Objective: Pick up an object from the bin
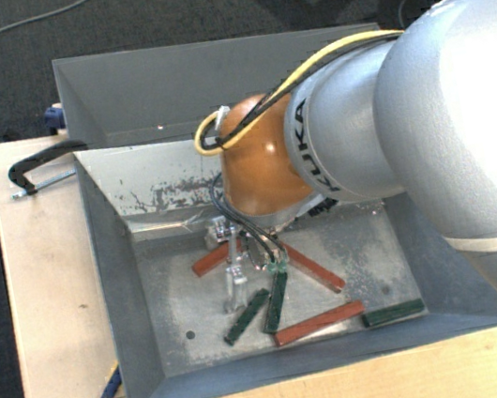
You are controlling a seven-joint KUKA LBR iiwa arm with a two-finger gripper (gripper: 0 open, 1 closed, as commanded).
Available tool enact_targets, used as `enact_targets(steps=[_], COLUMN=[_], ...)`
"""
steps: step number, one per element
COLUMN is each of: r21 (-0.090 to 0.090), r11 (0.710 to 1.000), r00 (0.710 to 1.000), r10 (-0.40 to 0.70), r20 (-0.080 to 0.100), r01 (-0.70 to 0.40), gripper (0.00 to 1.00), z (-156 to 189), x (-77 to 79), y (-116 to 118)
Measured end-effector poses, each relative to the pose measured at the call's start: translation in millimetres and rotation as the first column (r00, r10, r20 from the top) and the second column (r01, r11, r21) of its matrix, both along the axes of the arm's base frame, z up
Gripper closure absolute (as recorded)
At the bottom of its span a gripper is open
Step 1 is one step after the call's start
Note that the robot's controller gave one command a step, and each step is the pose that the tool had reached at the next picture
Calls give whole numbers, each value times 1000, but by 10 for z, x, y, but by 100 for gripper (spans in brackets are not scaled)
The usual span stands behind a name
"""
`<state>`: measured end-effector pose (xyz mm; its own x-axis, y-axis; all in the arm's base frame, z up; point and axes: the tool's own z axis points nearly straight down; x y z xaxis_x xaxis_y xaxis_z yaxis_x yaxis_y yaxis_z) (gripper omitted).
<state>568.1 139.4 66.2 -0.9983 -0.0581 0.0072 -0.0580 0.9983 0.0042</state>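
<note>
My gripper (236, 274) hangs low over the middle of the bin floor, below the arm's orange cover. A short red stick (207, 263) lies just to its left, partly under it. Two dark green sticks lie side by side right below it, the left green stick (246, 316) slanting towards the front left and the right green stick (277, 299) standing steeper. A longer red stick (315, 269) runs diagonally off to the gripper's right. Nothing can be seen held in the gripper.
Along the bin's front wall lie another red stick (319, 324) and a dark green stick (393, 314). The arm covers the bin's right and back right. The left part of the floor is bare metal.
</note>
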Motion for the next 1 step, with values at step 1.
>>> enact_targets(steps=[1], r21=[-4], r11=[995], r00=[995], r10=[100], r20=[17], r01=[-100], gripper=[0], z=[366], x=[308], y=[-459])
